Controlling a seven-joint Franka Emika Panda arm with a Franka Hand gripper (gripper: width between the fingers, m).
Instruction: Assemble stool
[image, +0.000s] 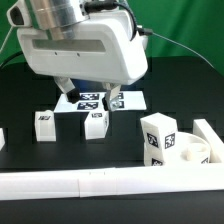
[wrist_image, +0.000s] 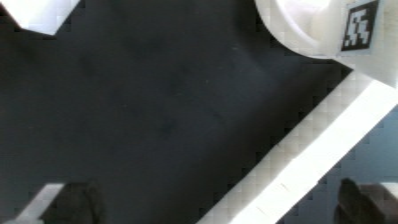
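Note:
The round white seat disc (image: 190, 152) lies at the exterior view's right, with a tagged blocky leg (image: 158, 136) standing at its near side. Two more white legs (image: 45, 123) (image: 96, 124) stand on the black table in the middle. My gripper (image: 90, 97) hangs above the table in front of these two legs, jaws open and empty. In the wrist view, the seat disc's edge (wrist_image: 306, 30) with a marker tag shows in one corner. My gripper (wrist_image: 214, 212) is open, with both dark fingertips (wrist_image: 63, 205) apart over the front rail.
The marker board (image: 92, 101) lies behind the gripper. A long white rail (image: 90, 184) runs along the front and another rail (image: 212, 130) at the right. A rail (wrist_image: 329, 135) crosses the wrist view diagonally. A white corner (wrist_image: 32, 12) shows there too.

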